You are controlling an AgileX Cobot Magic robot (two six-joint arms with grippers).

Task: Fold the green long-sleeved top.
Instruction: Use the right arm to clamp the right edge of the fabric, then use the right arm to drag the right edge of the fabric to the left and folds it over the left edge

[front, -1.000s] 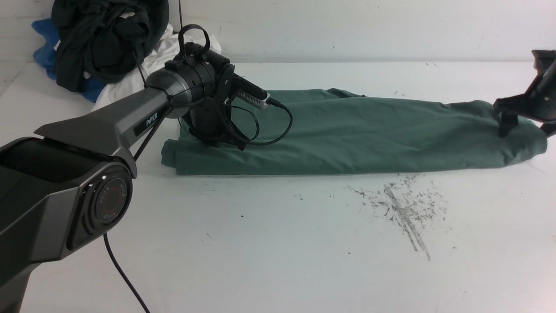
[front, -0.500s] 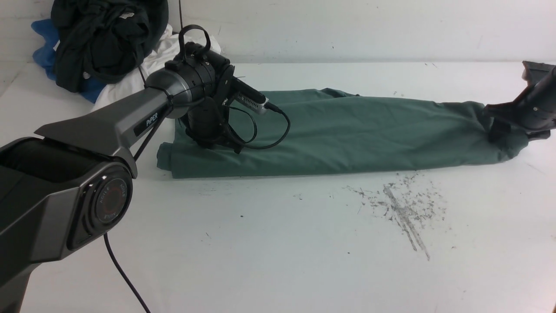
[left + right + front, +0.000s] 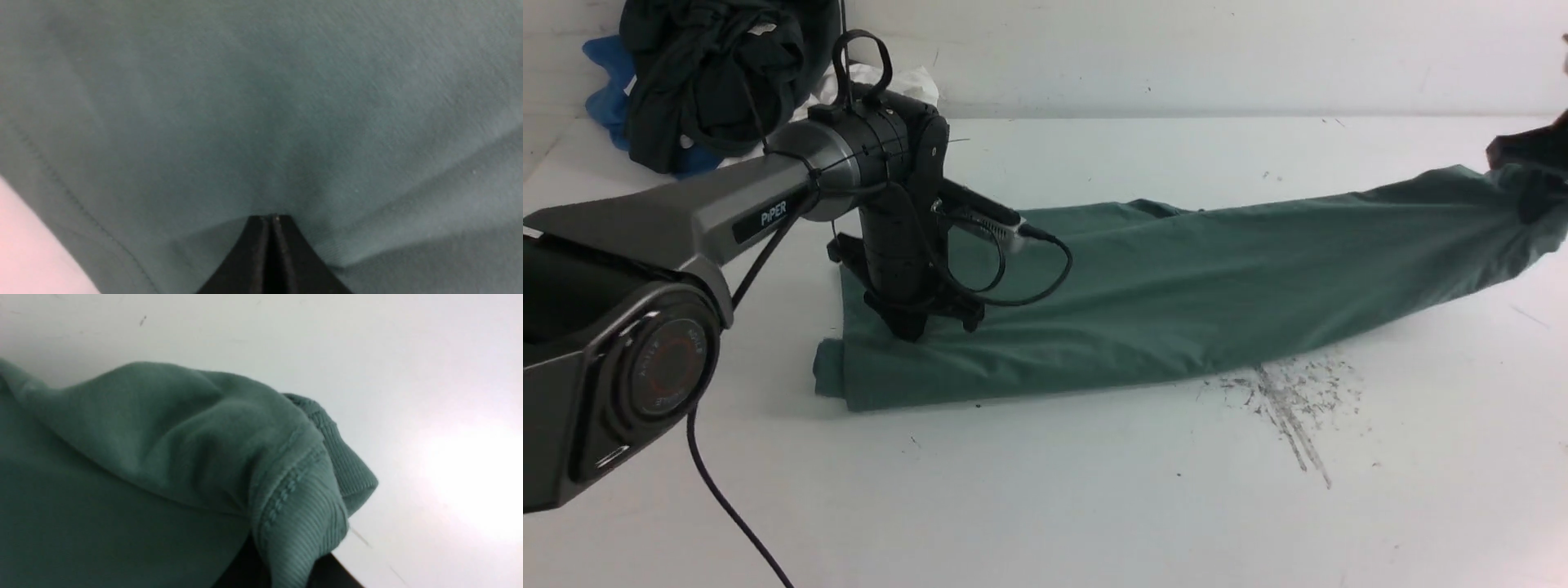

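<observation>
The green long-sleeved top lies folded into a long strip across the white table. My left gripper points straight down on the strip's left end. In the left wrist view it is shut, with its tips pressed into the green cloth and no cloth showing between the jaws. At the far right, my right gripper holds the other end up off the table. The right wrist view shows it shut on the ribbed band of the top, and the cloth hides most of its jaws.
A heap of other clothes sits at the back left: a black garment, a blue one and a white one. Grey scuff marks streak the table in front of the strip. The left arm's cable trails at the front left.
My right gripper closed on the top's right end and lifted it up and to the right. The left gripper came nearer and more upright, and the strip's left end slid nearer with it.
</observation>
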